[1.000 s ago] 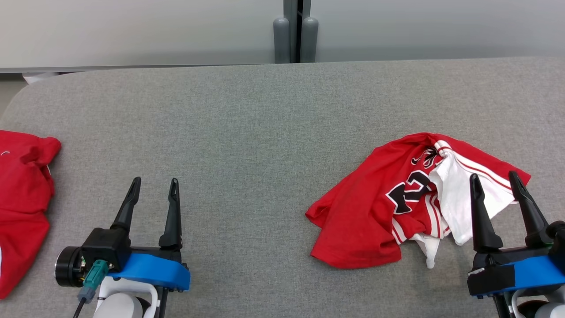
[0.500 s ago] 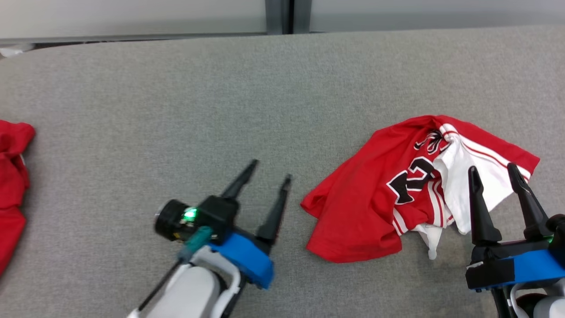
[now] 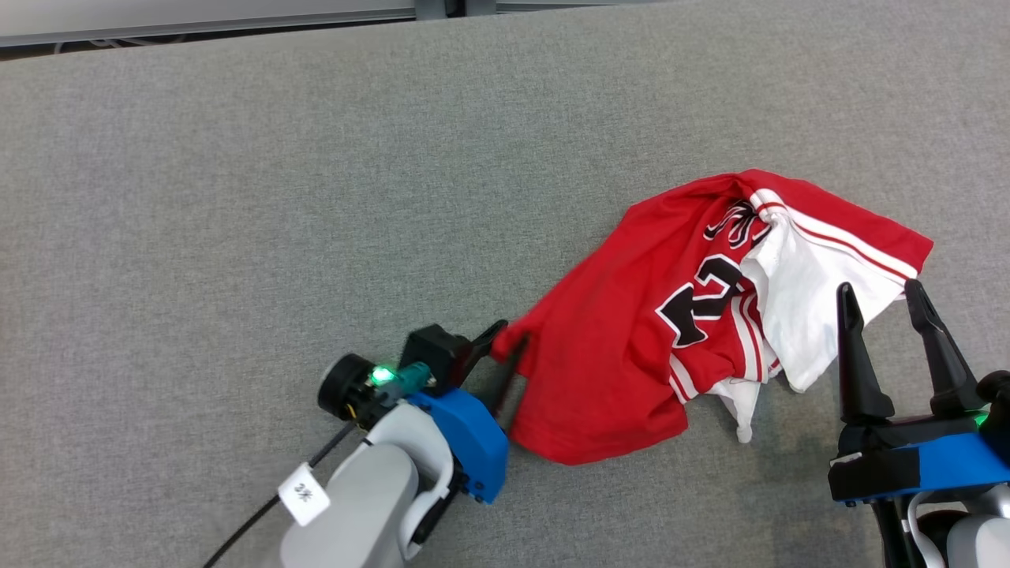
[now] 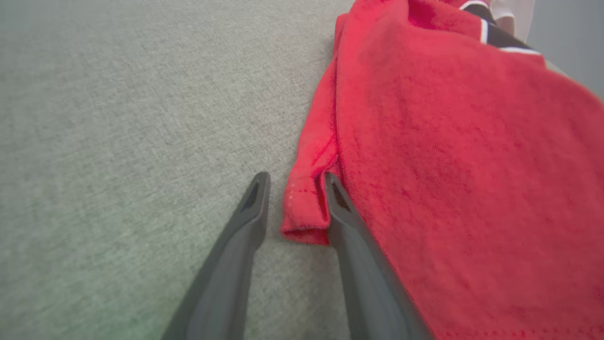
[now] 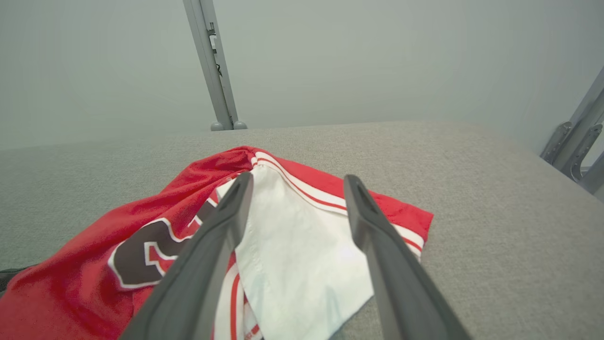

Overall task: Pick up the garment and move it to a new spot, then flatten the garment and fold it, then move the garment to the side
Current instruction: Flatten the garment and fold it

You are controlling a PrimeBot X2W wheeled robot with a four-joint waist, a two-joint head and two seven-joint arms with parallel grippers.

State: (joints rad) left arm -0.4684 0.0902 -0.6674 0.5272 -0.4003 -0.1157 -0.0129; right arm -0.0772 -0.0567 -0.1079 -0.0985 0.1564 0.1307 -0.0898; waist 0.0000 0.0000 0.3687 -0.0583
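Crumpled red-and-white garment [image 3: 615,379] lying on the right, nearer part of the grey padded table [image 3: 237,197]; it rests in a loose heap, red cloth to the left and a white panel folded over to the right, so we judge it neither flattened nor moved yet. We see the left gripper [image 3: 510,338] low at the heap's left corner. In the left wrist view its fingers [image 4: 257,208] stand apart on either side of a rolled red hem, one finger on bare table and the other against the cloth. The pincer is spread and grips nothing as yet, placed, we judge, so that closing would pinch that hem for the lift. The right gripper [image 3: 878,288] hangs at the near right edge, above the white panel, fingers wide and empty; we take it as waiting. No container is involved; the garment lies directly on the table.
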